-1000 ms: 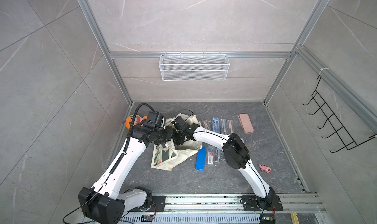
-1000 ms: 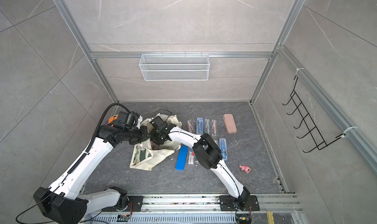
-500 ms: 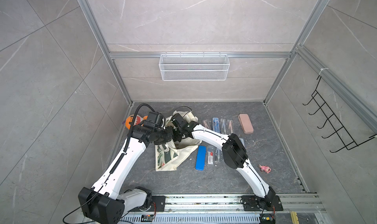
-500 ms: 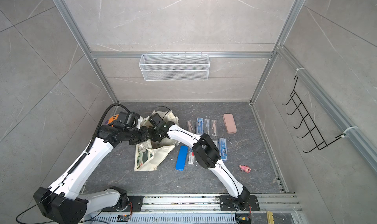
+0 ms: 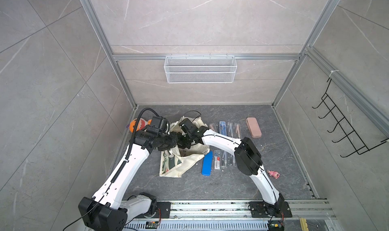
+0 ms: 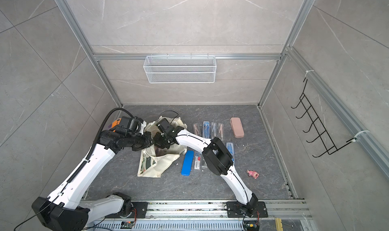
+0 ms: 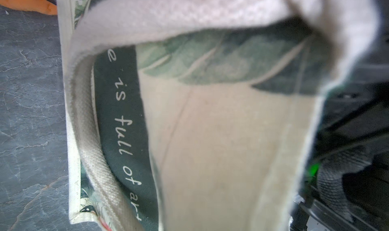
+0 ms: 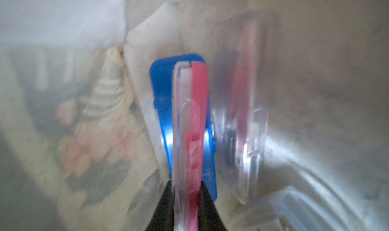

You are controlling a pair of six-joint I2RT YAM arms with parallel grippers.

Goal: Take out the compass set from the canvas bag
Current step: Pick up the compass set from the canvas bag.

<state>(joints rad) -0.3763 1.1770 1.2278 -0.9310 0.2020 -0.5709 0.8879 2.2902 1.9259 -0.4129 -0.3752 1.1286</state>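
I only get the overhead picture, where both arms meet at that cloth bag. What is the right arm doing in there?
Observer: Its wrist camera shows the right end effector shut on a pink case inside the bag.
Operator: Is anything else in there?
Observer: Yes. A blue case sits right behind it, and beside them is a clear case with something red inside.
Operator: What does the left arm's camera see?
Observer: Bag cloth up close, with white lettering that reads "is full of art".
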